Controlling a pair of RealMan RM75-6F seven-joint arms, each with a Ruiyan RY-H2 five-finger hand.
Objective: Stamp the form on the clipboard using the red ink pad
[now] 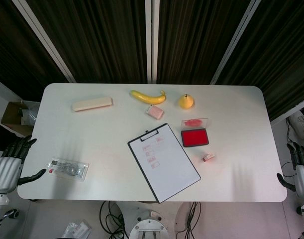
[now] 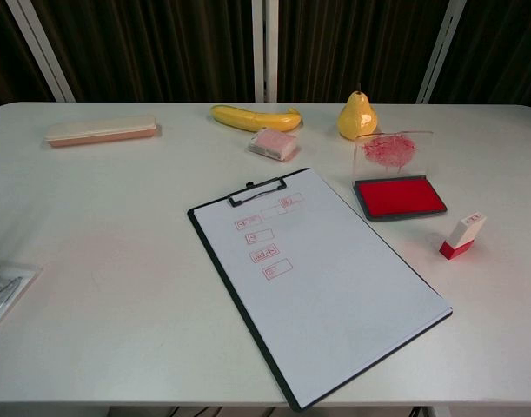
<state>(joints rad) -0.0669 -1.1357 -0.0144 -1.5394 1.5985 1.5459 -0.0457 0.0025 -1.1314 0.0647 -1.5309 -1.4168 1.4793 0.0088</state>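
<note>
Left robot hand (image 1: 12, 162) and right robot hand (image 1: 301, 167) are hanging spread and empty off the surface's (image 1: 102, 149) side edges, the right partly cropped. Clipboard (image 2: 326, 287) is lying near the front edge, ink pad (image 2: 399, 198) and stamp (image 2: 462, 237) toward the right.

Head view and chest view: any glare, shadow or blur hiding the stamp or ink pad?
Head view: even light, stamp small but sharp, soft shadows only. Chest view: ink pad crisp, raised lid lightly reflective, table edges curve a little.
</note>
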